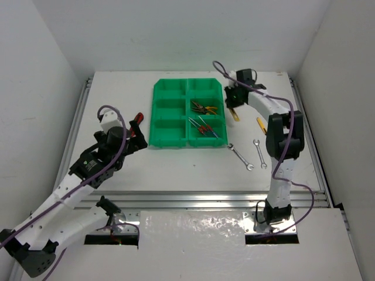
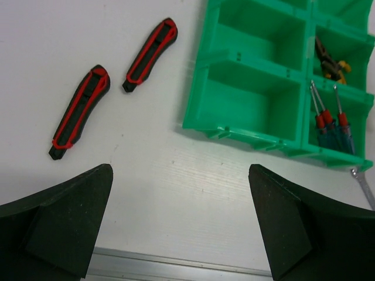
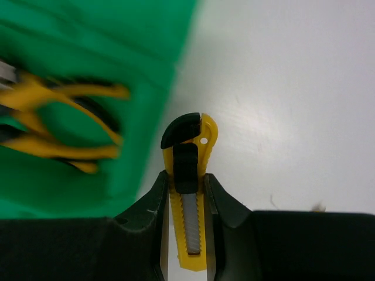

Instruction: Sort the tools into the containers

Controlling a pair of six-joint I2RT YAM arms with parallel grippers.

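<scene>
Right tool (image 3: 186, 182) was clamped on the yellow knife (image 3: 188, 146), just right of the green tray (image 3: 88, 35). Left tool (image 2: 180, 175) stood wide and empty near 2 red-and-black knives (image 2: 79, 111) left of the tray. Step judged: binning the yellow knife. Next move: carry it left over a bin, then release.

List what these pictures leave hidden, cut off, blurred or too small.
- Right wrist: pliers blurred; yellow utility knife with its sides covered by the right gripper.
- Left wrist: wrench cut by the right edge.
- Top external: red-and-black utility knives mostly under the left gripper; screwdrivers too small to count.
</scene>
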